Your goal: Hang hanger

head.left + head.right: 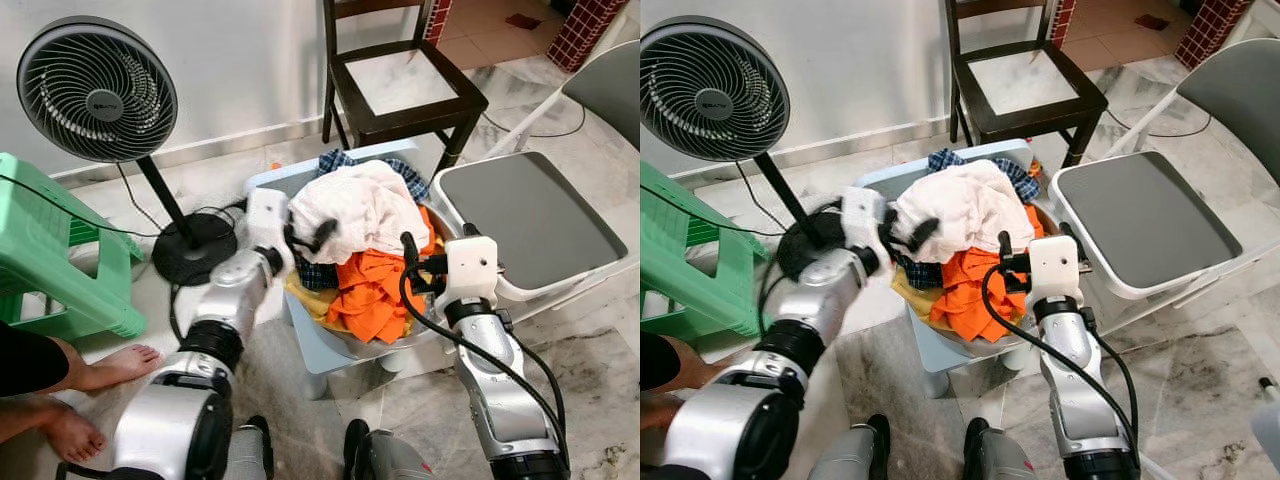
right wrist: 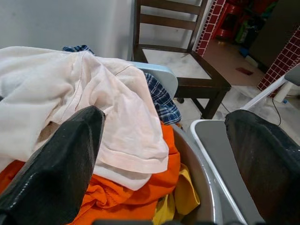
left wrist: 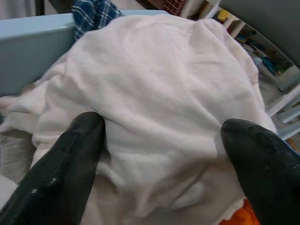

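Note:
A heap of laundry fills a grey metal basin on a pale blue chair [image 1: 322,352]: a white garment [image 1: 360,208] on top, an orange one [image 1: 375,287] below it, a blue plaid piece [image 1: 346,160] at the back. My left gripper [image 1: 310,238] rests against the white garment's left side, open, and the cloth bulges between its fingers [image 3: 70,159]. My right gripper [image 1: 418,264] hovers open at the basin's right rim, just above the orange garment [image 2: 122,197], with nothing between its fingers [image 2: 65,164]. I see no hanger.
A standing fan [image 1: 95,90] and a green stool [image 1: 50,262] are at the left. A dark wooden chair [image 1: 400,82] stands behind the basin, with a grey folding chair seat [image 1: 530,220] at its right. A person's bare feet [image 1: 100,372] are at the lower left.

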Motion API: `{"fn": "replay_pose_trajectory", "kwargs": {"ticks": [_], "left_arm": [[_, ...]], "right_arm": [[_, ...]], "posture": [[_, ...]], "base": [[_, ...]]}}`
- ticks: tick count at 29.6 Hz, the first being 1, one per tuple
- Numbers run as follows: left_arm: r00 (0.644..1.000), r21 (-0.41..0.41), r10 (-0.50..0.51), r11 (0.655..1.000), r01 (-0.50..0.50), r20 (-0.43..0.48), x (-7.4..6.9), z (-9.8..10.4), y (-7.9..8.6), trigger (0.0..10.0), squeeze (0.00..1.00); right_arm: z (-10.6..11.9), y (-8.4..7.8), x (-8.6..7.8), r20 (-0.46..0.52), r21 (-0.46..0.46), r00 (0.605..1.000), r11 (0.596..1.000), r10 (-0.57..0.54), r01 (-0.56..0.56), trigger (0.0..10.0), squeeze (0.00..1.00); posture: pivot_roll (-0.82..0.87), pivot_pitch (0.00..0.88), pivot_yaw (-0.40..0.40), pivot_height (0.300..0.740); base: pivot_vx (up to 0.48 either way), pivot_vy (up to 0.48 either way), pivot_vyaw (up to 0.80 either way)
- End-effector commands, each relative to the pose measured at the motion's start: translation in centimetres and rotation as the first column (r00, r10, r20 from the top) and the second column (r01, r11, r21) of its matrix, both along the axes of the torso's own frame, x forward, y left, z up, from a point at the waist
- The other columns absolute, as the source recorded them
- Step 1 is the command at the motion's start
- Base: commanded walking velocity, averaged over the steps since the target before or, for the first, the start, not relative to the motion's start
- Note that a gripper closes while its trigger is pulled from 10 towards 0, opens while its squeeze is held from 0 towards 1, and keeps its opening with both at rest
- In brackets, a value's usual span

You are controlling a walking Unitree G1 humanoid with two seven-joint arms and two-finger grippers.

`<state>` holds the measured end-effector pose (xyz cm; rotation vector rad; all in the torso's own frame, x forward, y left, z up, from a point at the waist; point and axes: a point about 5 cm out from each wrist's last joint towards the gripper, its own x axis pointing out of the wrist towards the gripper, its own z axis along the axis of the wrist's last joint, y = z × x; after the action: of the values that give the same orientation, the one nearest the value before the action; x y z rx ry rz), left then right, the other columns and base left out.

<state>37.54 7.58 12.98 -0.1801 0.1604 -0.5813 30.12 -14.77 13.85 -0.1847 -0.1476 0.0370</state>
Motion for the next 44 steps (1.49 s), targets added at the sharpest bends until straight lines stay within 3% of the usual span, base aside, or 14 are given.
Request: {"fn": "replay_pose_trajectory", "kwargs": {"ticks": [1,10,23,36,41,44], "left_arm": [[0.998,0.013,-0.019,1.0,0.02,-0.054,-0.6,-1.5,0.0,0.0,0.0],[0.997,0.027,-0.032,0.999,0.034,-0.068,-1.1,-2.4,0.5,0.0,0.0],[0.999,0.007,-0.015,1.0,0.015,-0.048,-1.0,-2.1,0.8,0.0,0.0],[0.998,0.004,-0.059,0.998,0.059,0.005,-1.1,-1.5,0.0,0.0,0.0],[0.997,0.05,-0.077,0.996,0.075,0.031,-1.3,-1.6,-0.1,0.0,0.0],[0.99,0.077,-0.075,0.995,0.066,0.117,-1.1,-0.6,-0.3,0.0,0.0]], "right_arm": [[0.0,-0.1,-0.2,0.005,0.006,1.0,1.0,-0.008,0.008,10.0,0.0],[-0.1,0.0,-0.2,0.003,0.005,1.0,1.0,-0.004,0.004,10.0,0.0],[0.0,0.1,0.1,0.003,0.005,1.0,1.0,0.003,-0.003,10.0,0.0],[0.0,0.0,0.0,0.007,0.009,1.0,1.0,-0.005,0.005,10.0,0.0],[0.1,-0.1,0.1,0.01,0.01,1.0,1.0,-0.011,0.011,10.0,0.0],[0.1,-0.2,0.0,0.012,0.014,1.0,1.0,-0.018,0.018,10.0,0.0]], "posture": [[0.07,0.214,-0.002,0.74],[0.08,0.217,-0.007,0.74],[0.08,0.214,-0.014,0.74],[0.08,0.22,-0.016,0.74],[0.08,0.22,-0.009,0.74],[0.09,0.225,-0.008,0.74]], "base": [[0.0,0.0,0.0],[0.0,0.0,0.0],[0.0,0.0,0.0],[0.0,0.0,0.0],[0.0,0.0,0.0],[0.0,0.0,0.0]]}}
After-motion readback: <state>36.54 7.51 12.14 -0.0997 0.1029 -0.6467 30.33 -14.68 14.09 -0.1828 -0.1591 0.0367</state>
